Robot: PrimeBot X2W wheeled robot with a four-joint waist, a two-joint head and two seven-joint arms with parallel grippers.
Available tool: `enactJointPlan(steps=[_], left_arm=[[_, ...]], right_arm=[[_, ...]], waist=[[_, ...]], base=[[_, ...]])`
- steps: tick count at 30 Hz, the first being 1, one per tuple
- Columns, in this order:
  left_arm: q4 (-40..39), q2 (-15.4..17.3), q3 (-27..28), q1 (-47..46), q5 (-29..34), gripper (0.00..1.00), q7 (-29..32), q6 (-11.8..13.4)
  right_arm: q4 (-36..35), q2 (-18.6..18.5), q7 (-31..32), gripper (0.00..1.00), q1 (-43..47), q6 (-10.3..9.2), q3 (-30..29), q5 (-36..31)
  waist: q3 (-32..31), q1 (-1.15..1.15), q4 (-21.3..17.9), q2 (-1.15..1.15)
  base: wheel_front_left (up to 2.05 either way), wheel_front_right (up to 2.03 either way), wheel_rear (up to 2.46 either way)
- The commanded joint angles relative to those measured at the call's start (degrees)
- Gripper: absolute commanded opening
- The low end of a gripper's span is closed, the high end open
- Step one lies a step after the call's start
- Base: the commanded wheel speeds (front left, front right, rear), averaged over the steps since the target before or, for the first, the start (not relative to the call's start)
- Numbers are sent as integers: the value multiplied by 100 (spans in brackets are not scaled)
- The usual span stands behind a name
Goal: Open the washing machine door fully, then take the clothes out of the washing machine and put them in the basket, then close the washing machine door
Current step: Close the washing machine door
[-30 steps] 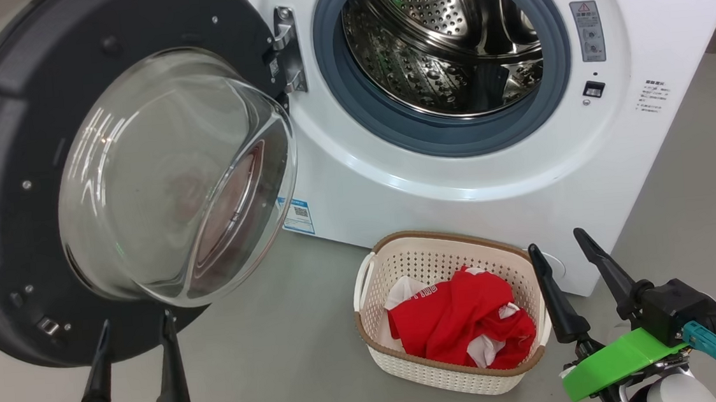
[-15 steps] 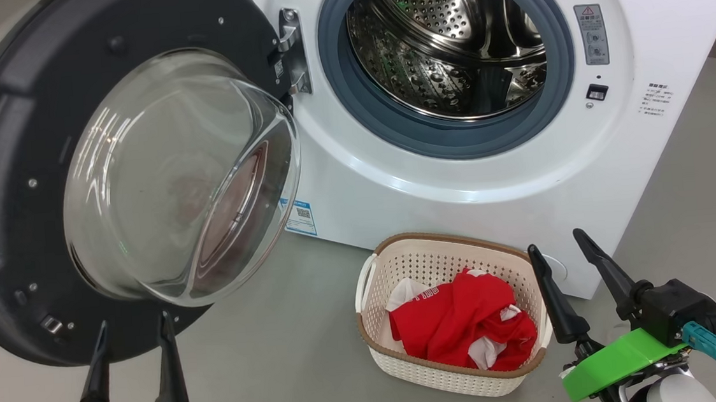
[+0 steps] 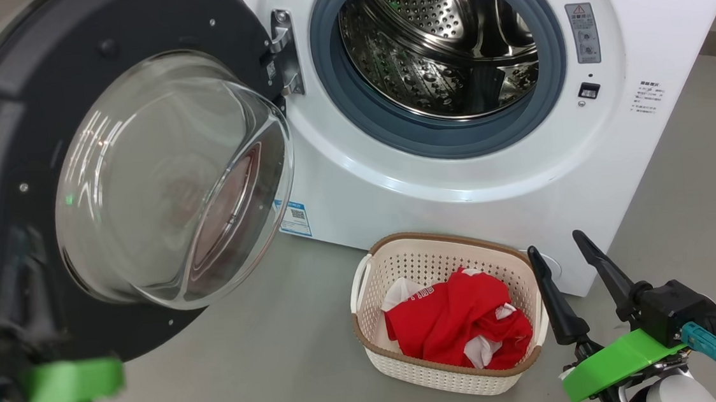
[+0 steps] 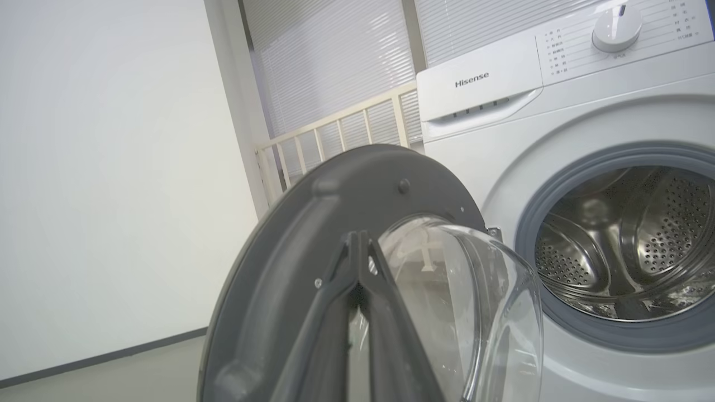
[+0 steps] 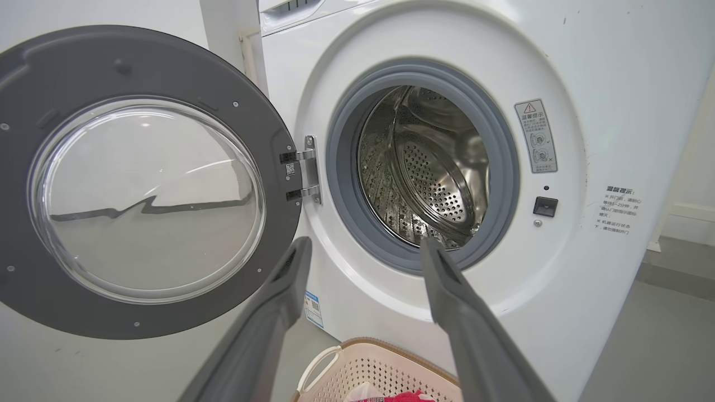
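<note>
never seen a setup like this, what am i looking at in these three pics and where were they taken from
This is a wheeled robot with two arms, each ending in a two-fingered gripper. One picture comes from a camera on its head, looking down. The other two come from cameras on its wrists, each looking along that arm's gripper. In front of the robot stands a white washing machine with its round door swung open and no clothing visible in the steel drum. On the grey floor sits a cream basket holding red and white clothes. The left gripper, near the door, is shut with nothing in it. The right gripper, beside the basket, is open and empty.
</note>
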Motion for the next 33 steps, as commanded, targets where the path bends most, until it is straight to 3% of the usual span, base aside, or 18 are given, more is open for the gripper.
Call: enactJointPlan(steps=[1, 6, 11, 18, 27, 33], left_arm=[[-164, 281, 318, -464, 47, 0, -44, 92], [160, 539, 733, -1283, -198, 0, -44, 254], [1042, 540, 1458, -2046, -1131, 0, -42, 293], [2264, 774, 2162, -2741, -1848, 0, 66, 406], [3697, 971, 2716, -3489, -2914, 0, 1345, 242], [3696, 865, 2833, -3462, -3387, 0, 2395, 195]], right_arm=[[-135, -26, -37, 100, -176, 36, 153, -54], [-122, -66, -37, 100, -211, 36, 223, -60], [-92, -125, -37, 100, -250, 36, 251, -54], [-71, -198, -37, 100, -252, 36, 260, -61], [-24, -229, -37, 100, -241, 36, 329, -39], [-28, -218, -37, 100, -224, 36, 301, -33]], waist=[[20, 0, -22, 0], [94, 0, -128, 0], [149, 0, -245, 0], [170, 0, -322, 0], [188, 0, -372, 0], [196, 0, -360, 0]], base=[[0, 0, 0], [0, 0, 0], [0, 0, 0], [0, 0, 0], [0, 0, 0], [0, 0, 0]])
